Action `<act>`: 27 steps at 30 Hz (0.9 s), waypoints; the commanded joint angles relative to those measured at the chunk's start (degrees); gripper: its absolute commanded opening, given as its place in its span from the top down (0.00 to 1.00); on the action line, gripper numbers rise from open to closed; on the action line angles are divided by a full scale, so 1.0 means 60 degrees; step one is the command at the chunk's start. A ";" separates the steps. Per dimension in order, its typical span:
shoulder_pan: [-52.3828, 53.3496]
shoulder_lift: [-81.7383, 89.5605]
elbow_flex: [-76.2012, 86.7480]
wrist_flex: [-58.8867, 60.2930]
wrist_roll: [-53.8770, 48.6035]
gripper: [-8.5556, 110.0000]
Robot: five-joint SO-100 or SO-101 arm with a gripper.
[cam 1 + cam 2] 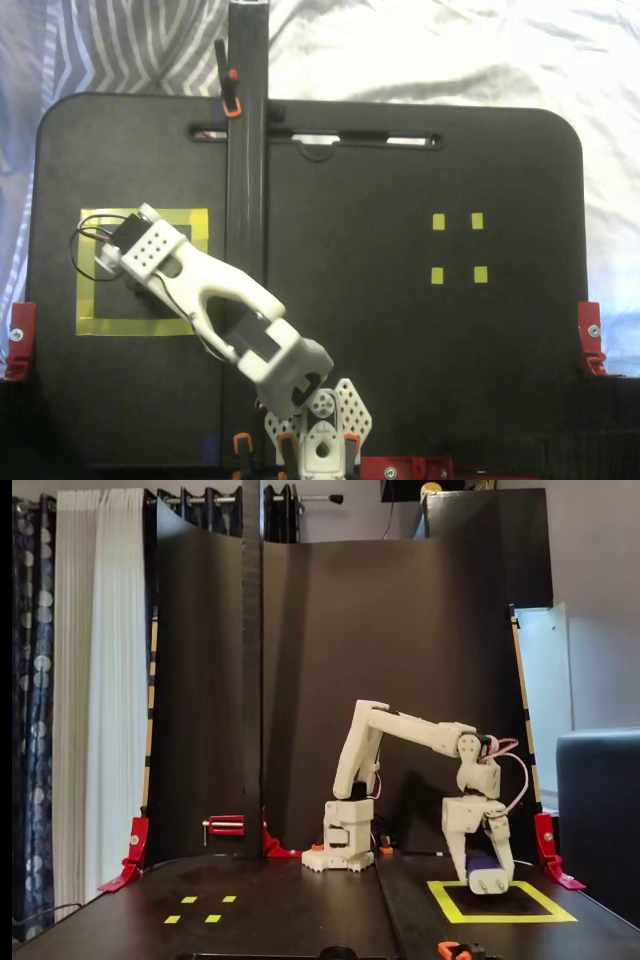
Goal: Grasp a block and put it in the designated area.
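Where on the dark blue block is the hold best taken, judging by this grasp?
Across its short body, from above: the gripper pinches the dark blue block that way, leaving it hanging level over the yellow tape square.

black board (400,380) on pale bedding, yellow tape square (86,270), four small yellow tape squares (458,247)

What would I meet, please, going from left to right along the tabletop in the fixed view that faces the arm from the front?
Red clamp → four small yellow tape squares → arm base → gripper holding the block over the designated area → another red clamp.
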 commanded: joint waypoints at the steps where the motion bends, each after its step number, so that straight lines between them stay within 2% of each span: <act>1: 0.0088 -0.0088 -0.0396 -0.0161 0.0044 0.73; 19: 0.0234 -0.0601 -0.0410 -0.0308 -0.0088 0.72; 27: 0.0234 -0.0586 -0.0688 0.0220 -0.0176 0.60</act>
